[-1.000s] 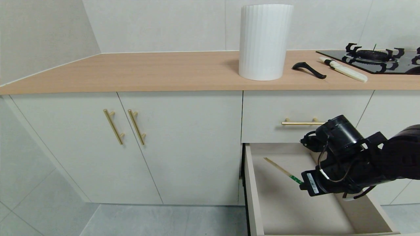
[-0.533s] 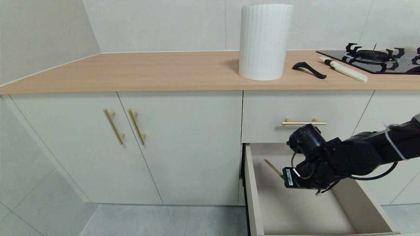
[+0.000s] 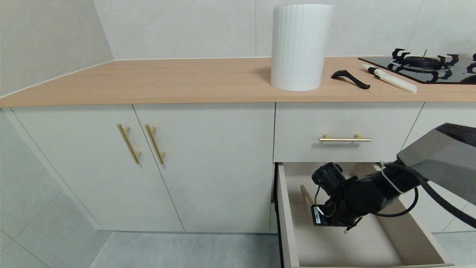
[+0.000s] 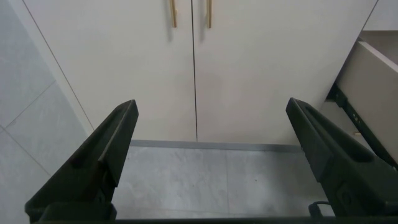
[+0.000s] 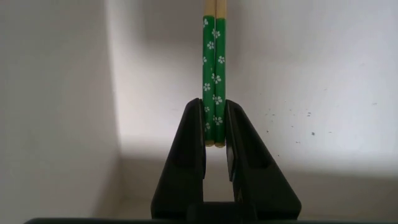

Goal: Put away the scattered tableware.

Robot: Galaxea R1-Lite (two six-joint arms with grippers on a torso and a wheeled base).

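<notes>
Pincer of the left arm (image 4: pixel 211 112) spread wide before the closed cabinet doors (image 4: pixel 249 62); right pincer (image 5: pixel 215 115) pinching a pair of green-patterned chopsticks (image 5: pixel 215 62) inside the open drawer (image 3: pixel 286 223), near its left wall; black utensil (image 3: pixel 349 79) and white knife (image 3: pixel 394 82) lying on the worktop (image 3: pixel 186 82) above.

Soft, even light filled the kitchen in my head view. The white canister (image 3: pixel 300 46) threw a faint shadow leftward across the countertop (image 3: pixel 167 82), and the hob (image 3: pixel 427 70) carried a pale sheen. The drawer (image 3: pixel 287 223) dimmed toward its back. My right fingers (image 5: pixel 186 158), pinching the chopsticks (image 5: pixel 214 68), showed as dark silhouettes against a bright surface.
</notes>
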